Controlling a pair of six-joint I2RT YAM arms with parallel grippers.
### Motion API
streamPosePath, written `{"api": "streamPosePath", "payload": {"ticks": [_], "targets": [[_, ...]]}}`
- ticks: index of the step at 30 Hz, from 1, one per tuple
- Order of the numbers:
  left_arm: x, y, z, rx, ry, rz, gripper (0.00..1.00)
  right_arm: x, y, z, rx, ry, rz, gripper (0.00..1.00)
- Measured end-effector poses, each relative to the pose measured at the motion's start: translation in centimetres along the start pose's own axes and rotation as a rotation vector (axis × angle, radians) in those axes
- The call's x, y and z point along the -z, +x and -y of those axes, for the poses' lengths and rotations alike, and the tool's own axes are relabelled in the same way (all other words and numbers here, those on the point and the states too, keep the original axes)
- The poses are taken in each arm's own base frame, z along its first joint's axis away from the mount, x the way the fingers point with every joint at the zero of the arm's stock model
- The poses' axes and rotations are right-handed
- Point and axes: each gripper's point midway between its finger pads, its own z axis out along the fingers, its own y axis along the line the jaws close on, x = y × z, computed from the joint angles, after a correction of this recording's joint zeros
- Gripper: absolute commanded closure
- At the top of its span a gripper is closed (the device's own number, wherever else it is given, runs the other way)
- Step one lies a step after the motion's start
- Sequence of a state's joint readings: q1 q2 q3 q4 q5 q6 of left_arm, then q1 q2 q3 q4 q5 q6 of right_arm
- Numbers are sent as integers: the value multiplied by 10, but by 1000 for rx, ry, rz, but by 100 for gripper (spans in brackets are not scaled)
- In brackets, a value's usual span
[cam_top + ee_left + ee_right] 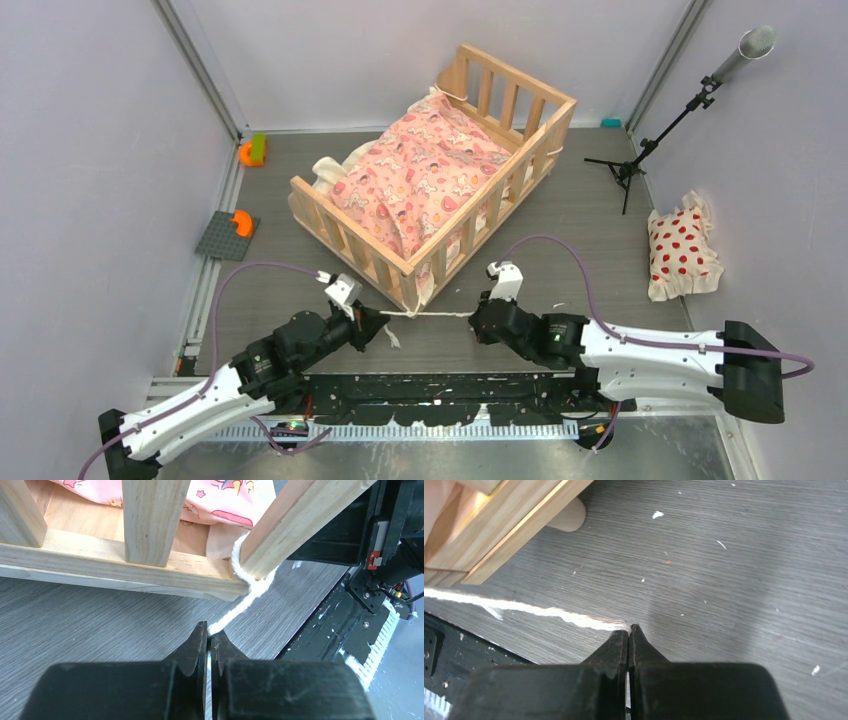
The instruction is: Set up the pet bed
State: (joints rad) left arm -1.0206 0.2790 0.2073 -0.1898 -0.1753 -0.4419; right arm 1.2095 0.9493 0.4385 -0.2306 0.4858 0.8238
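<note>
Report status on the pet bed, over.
Left hand shut on tie. Right hand shut on its other end. Tie looped round corner post of pet bed. Pillow lies apart.

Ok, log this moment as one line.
left gripper: shut on tie | right gripper: shut on tie | tie: looped round pet bed corner post

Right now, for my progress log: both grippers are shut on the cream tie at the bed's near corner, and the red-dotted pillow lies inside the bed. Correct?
No. The top external view shows the red-dotted pillow on the table, right of the pet bed, not inside it. The left gripper and right gripper are shut on the cream tie.
</note>
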Motion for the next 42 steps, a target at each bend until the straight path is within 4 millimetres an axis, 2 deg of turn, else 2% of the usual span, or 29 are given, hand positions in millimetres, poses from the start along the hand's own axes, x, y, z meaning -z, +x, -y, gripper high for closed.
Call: {"api": "streamPosePath", "payload": {"ticks": [11, 19, 36, 37, 39, 42], "targets": [[1, -1, -2, -3, -10, 1, 100, 5, 0, 24, -108, 238, -38, 99], [8, -11, -4, 0, -27, 37, 100, 10, -7, 25, -186, 245, 0, 99], [17, -10, -15, 1, -81, 28, 100, 7, -4, 27, -217, 258, 8, 100], [17, -9, -15, 0, -79, 28, 97, 7, -4, 27, -217, 257, 9, 99], [17, -9, -14, -5, -72, 26, 84, 7, -4, 27, -215, 257, 9, 98], [16, -8, -12, -14, -60, 16, 62, 9, -2, 34, -187, 282, 4, 88]]}}
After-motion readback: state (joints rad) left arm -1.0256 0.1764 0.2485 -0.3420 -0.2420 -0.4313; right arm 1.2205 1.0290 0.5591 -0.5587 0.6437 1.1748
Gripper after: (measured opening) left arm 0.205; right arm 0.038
